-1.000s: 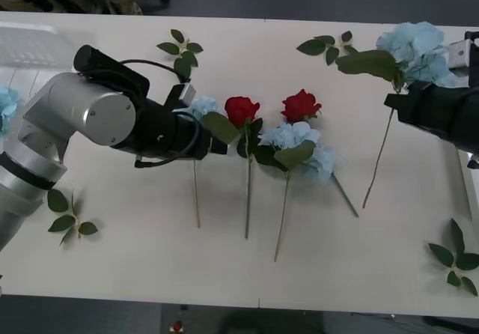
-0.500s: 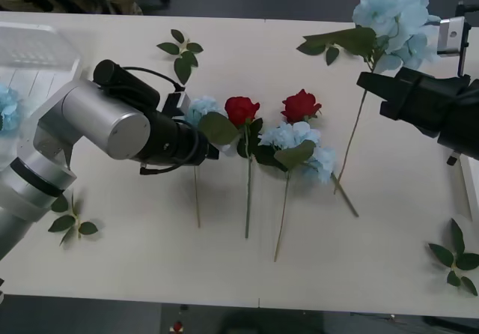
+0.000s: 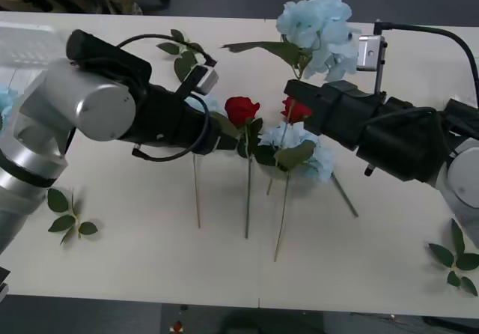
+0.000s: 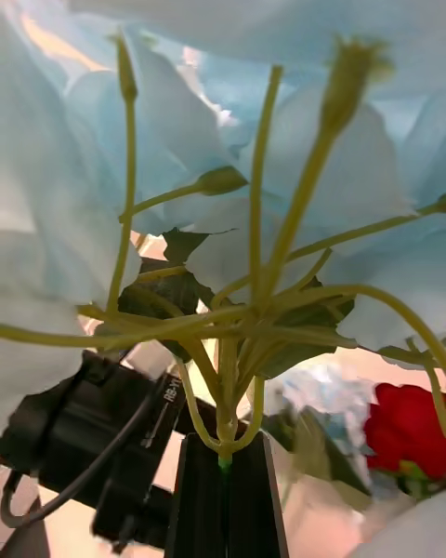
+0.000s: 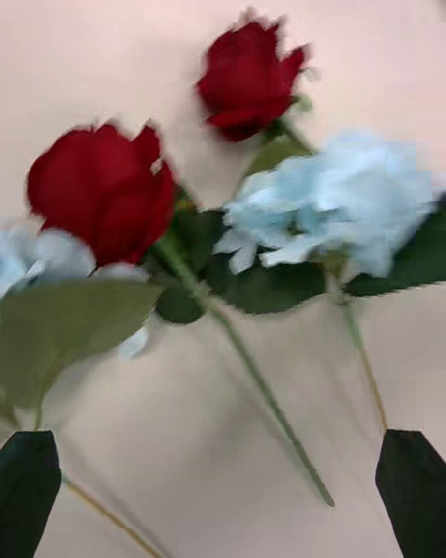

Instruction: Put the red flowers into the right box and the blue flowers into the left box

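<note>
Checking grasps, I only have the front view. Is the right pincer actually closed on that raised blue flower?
Observer: Yes. In the right wrist view the right pincer is shut on the blue hydrangea, on its stem just below where the stalks branch.
Operator: Left pincer?
Observer: The left pincer is open and holds nothing.
Operator: What is it lined up on?
Observer: The stem of a red rose runs down between its fingers.
</note>
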Robot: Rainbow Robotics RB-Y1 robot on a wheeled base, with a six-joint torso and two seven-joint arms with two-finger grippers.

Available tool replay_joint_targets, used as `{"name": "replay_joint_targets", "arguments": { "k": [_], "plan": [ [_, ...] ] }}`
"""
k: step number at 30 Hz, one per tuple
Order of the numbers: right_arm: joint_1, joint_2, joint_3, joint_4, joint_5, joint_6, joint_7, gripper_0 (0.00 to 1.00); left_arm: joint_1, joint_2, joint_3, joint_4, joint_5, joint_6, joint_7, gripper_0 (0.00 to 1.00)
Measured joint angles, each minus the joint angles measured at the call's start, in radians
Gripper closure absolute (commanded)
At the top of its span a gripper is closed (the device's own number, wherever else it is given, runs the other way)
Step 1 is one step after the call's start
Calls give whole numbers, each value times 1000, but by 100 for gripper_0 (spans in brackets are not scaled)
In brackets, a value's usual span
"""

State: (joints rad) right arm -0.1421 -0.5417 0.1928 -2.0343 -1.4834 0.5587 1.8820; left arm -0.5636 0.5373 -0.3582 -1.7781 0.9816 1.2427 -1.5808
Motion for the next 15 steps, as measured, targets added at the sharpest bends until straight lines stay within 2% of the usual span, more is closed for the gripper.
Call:
{"name": "replay_joint_targets", "arguments": {
  "k": [4,10,15],
  "plan": [
    [-24,0,52,0,0,-55,0,100,40,6,93,-9,194,10,-103,0],
    [-46,0,100,0,-1,-82,2,100,62,41,173,-9,345,122,-460,0],
    [-48,1,100,0,-29,-82,6,100,62,43,181,6,465,134,-491,0]
  ]
}}
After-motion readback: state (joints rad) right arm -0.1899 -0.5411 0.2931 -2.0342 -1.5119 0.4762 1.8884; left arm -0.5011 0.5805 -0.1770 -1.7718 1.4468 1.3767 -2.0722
